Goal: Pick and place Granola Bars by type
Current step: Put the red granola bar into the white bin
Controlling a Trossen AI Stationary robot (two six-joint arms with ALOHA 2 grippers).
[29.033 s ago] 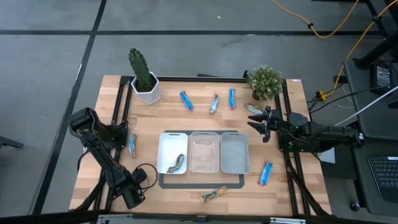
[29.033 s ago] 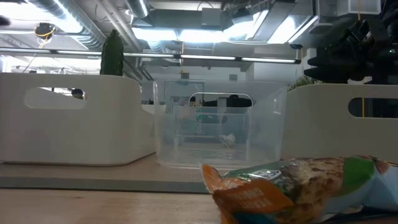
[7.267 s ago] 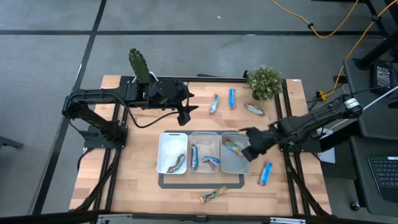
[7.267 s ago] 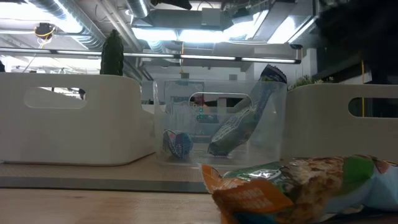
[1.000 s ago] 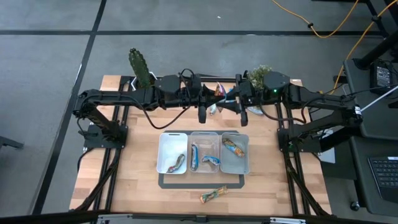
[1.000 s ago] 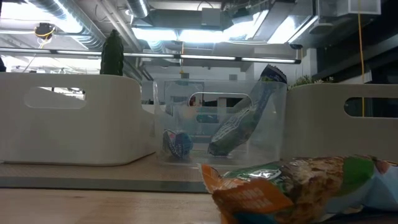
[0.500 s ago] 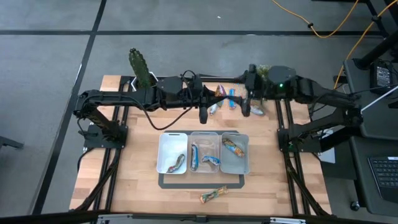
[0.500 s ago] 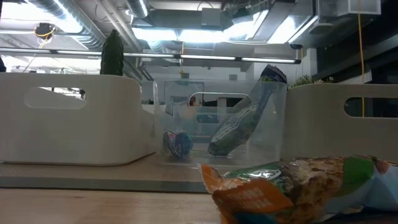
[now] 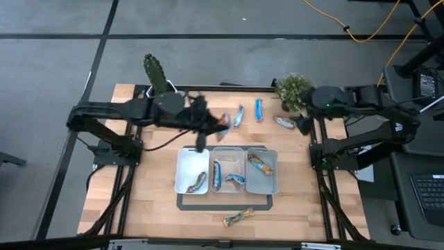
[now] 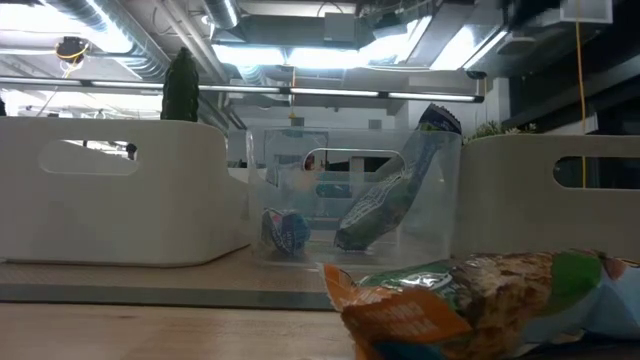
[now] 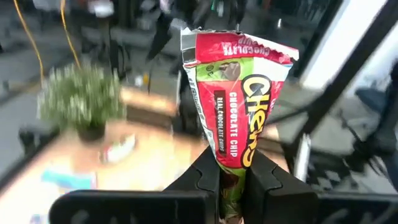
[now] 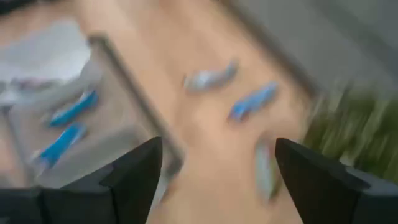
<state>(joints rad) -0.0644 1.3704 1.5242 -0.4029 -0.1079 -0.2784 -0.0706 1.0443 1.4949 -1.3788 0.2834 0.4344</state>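
My left gripper (image 9: 212, 125) hangs over the table just beyond the left tray (image 9: 182, 165) and is shut on a red-and-green wrapped granola bar (image 11: 231, 93), seen as (image 9: 223, 119) from above. My right gripper (image 9: 300, 125) is open near the table's right edge, beside a silvery bar (image 9: 282, 122) lying flat. Two more bars lie flat on the far part of the table, one silvery-blue (image 9: 238, 116) and one blue (image 9: 259, 109). The left tray holds a brownish bar (image 9: 196, 182), the middle tray blue bars (image 9: 217, 173), the right tray an orange-green bar (image 9: 260, 163). My left gripper pinches the red-and-green bar by one narrow end (image 11: 230, 163) between its two fingers (image 11: 205, 177). The rest of the wrapper sticks straight out past the fingertips, its crimped free end (image 11: 239, 45) farthest away. The bar is lifted clear of the table.
Another bar (image 9: 238, 217) lies near the table's near edge and fills the low view's foreground (image 10: 480, 300). A cactus pot (image 9: 160, 89) stands at the far left and a bushy plant (image 9: 294, 90) at the far right. Bare wood (image 9: 152, 201) lies left of the trays.
The two grippers stood close together over the far middle of the table, the bar between them. My left gripper has carried the bar toward the table's left and near side. My right gripper has drawn back toward the right edge, empty.
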